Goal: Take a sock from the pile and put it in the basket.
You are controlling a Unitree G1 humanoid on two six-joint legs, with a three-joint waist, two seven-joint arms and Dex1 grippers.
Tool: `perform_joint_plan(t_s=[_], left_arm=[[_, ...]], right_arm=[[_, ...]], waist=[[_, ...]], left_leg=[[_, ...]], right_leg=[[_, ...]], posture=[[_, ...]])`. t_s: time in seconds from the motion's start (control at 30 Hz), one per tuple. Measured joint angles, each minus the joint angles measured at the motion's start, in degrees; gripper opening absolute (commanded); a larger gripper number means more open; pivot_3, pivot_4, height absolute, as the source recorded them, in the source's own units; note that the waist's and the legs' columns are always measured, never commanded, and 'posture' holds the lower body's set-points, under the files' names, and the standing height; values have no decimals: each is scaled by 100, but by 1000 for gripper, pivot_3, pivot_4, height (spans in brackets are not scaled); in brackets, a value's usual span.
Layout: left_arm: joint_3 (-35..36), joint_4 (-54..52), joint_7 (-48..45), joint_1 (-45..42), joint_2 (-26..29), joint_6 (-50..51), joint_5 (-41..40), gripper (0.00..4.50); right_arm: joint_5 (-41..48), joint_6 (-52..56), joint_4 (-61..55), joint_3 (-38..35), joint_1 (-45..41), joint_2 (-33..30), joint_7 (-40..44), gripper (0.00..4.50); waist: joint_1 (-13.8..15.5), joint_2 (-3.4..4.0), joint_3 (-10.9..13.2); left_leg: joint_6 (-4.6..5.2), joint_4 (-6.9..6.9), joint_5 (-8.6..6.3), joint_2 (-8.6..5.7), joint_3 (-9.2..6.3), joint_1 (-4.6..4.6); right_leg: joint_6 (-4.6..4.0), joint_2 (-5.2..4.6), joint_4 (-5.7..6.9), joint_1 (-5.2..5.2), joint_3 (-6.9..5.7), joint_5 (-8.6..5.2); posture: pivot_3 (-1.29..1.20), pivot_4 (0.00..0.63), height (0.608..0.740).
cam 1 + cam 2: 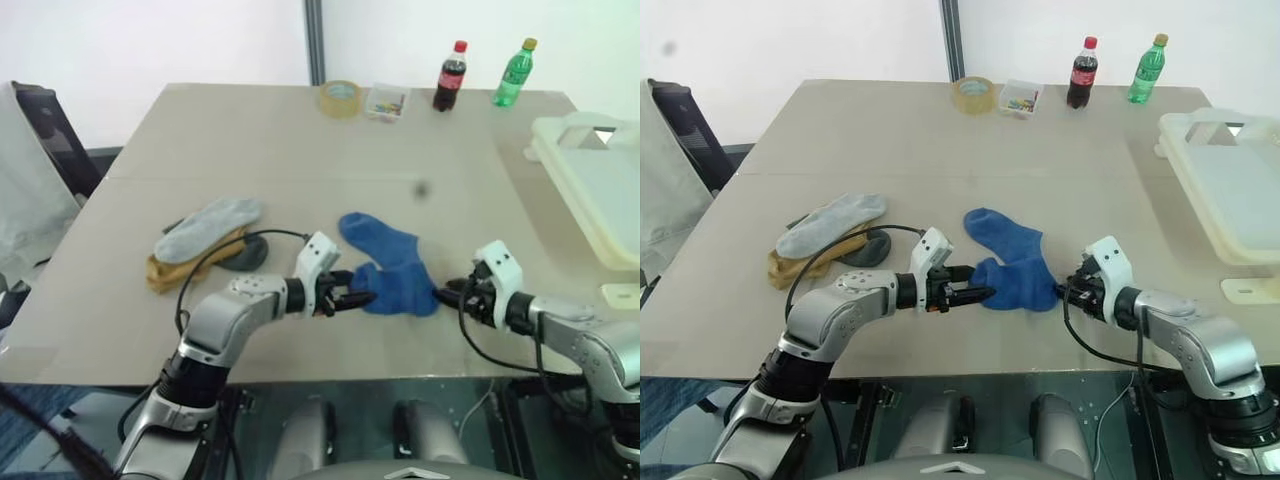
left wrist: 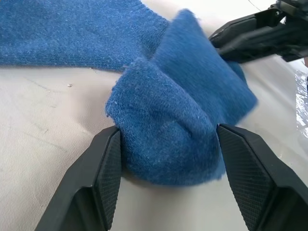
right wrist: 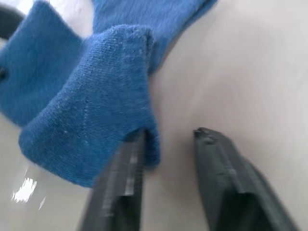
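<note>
Saw blue sock (image 1: 392, 265) lying bunched on bench (image 1: 300, 150), near edge, centre. My left hand (image 2: 168, 159) spread around its near fold; right hand (image 3: 168, 144) parted, one finger touching sock. Basket (image 1: 600, 180) far right.

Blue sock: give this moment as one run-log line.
blue sock: bunched on table | left gripper: open, straddling sock's folded end | right gripper: open at sock's other edge | basket: no sock seen inside
</note>
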Motion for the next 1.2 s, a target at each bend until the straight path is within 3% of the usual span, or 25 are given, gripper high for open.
perform_joint_plan(t_s=[0.13, 0.37, 0.5, 0.73, 0.83, 0.9, 1.0, 1.2], left_arm=[[294, -381, -133, 346, 440, 82, -215, 3217], [561, 81, -977, 152, 1201, 44, -500, 3217], [617, 1361, -868, -900, 1057, -468, -52, 3217], [216, 3544, -723, -2154, 388, -1856, 989, 3217], [175, 4558, -763, -2669, 159, -2485, 1351, 3217], [178, 5286, -728, -3031, 30, -2954, 1618, 3217], [179, 5953, -689, -3372, -167, -3405, 1835, 3217], [499, 7269, -668, -4158, -587, -3909, 1934, 3217]], right_arm=[[155, 374, 25, -343, -167, -68, -25, 3124], [555, 839, 418, -672, -1290, 814, -416, 3124], [293, 625, 1314, -460, -1735, 1407, -616, 3124], [-75, 352, 2299, -238, -2243, 1864, -691, 3124], [-157, 338, 2347, -173, -2286, 1859, -596, 2259], [-163, 360, 2356, -111, -2283, 1884, -558, 1165], [-180, 367, 2356, -84, -2284, 1892, -526, 26], [-342, 227, 2350, 36, -2288, 1874, -370, 26]], waist=[[-110, 3, 1], [-108, 2, 12], [-35, -9, 22], [-27, -9, 24], [-44, -9, 25], [-70, -9, 26], [-86, -11, 27], [-133, -11, 27]], left_leg=[[-1, -8, 0, 9, 6, -2], [-2, -23, 0, 3, 4, -24], [-1, -18, 1, -14, 11, -35], [-2, -21, 1, -15, 22, -41], [-2, -22, 1, -11, 25, -41], [-2, -23, 1, -10, 21, -43], [-1, -22, 1, -13, 20, -57], [-3, -8, 2, -15, 21, -109]], right_leg=[[0, 4, 2, -13, 5, 0], [-2, 9, 4, -39, 2, 0], [-1, 8, -3, -41, 5, 1], [23, 14, -3, -48, 10, 14], [23, 19, 0, -50, 6, 14], [24, 19, 1, -53, 7, 14], [24, 18, 0, -60, 5, 14], [27, 17, 2, -103, -1, 17]], posture=[[0, 150, 740], [0, 150, 740], [0, 150, 740], [0, 150, 740], [0, 150, 740], [0, 150, 740], [0, 150, 740], [0, 150, 740]])
